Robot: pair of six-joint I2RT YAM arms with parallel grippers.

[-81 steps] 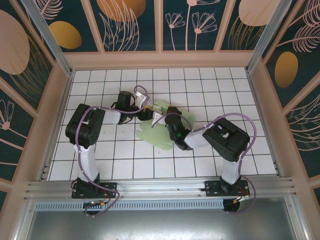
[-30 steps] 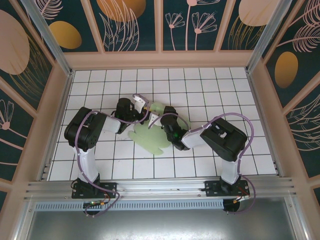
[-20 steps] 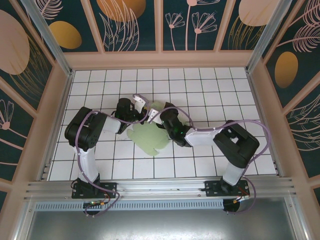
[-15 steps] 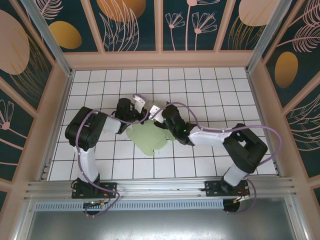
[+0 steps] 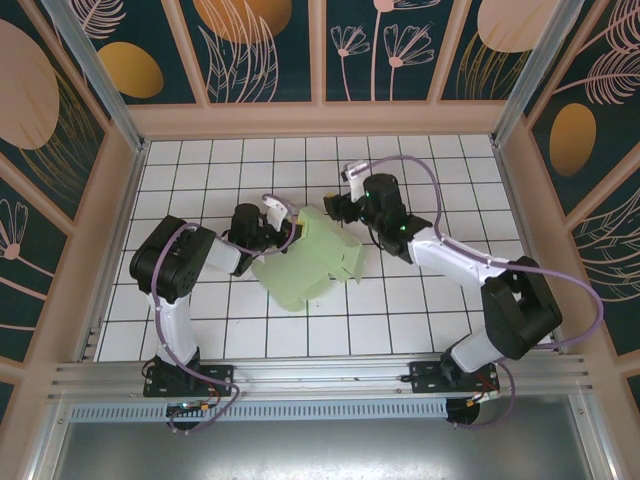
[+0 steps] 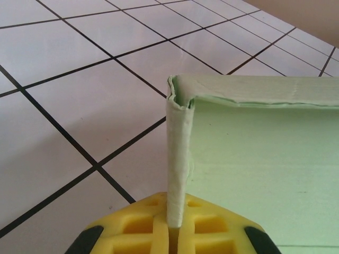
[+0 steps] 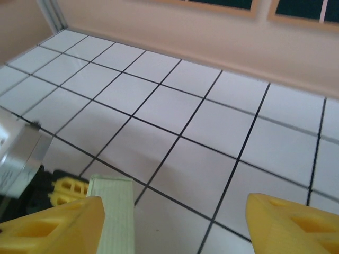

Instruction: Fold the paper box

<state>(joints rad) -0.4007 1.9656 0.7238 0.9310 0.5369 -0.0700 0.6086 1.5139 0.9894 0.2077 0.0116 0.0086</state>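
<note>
- Enclosure (image 5: 320,118): peach-coloured frame around three sides of the work area; dark teal panels printed with pale line-drawn leaves and flowers and orange-gold ovals; a ribbed aluminium rail (image 5: 320,375) closes the near edge.
- Bench (image 5: 420,320): flat, glossy white surface divided into square tiles by thin dark grid lines; it carries the one loose item.
- Paper box (image 5: 310,262): pale mint-green thin card with a matte finish; it lies near the middle of the bench, between the two arms and closer to the left one; partly formed, with a broad flat panel, rounded flaps on the near edge and a stepped tab on the right side; its left far corner is raised off the tiles.
- Paper box, left wrist view (image 6: 254,148): a narrow wall stands upright at a right angle to a second wall, which runs off to the right; the upright wall is doubled card with a slightly crumpled top corner; the inner face is plain and smooth.
- Paper box, right wrist view (image 7: 114,211): a pale ribbed strip of card at the lower left.
- Left tool (image 5: 283,225): at the raised left corner of the paper box; in its wrist view the left tool (image 6: 175,225) has yellow ribbed pads (image 6: 212,233) closed tight on the lower edge of the upright wall.
- Right tool (image 5: 342,190): just beyond the far right corner of the paper box, apart from it; in its wrist view the right tool (image 7: 175,222) has yellow fingertips (image 7: 288,222) spread wide with bare tiles between them; it grips nothing.
</note>
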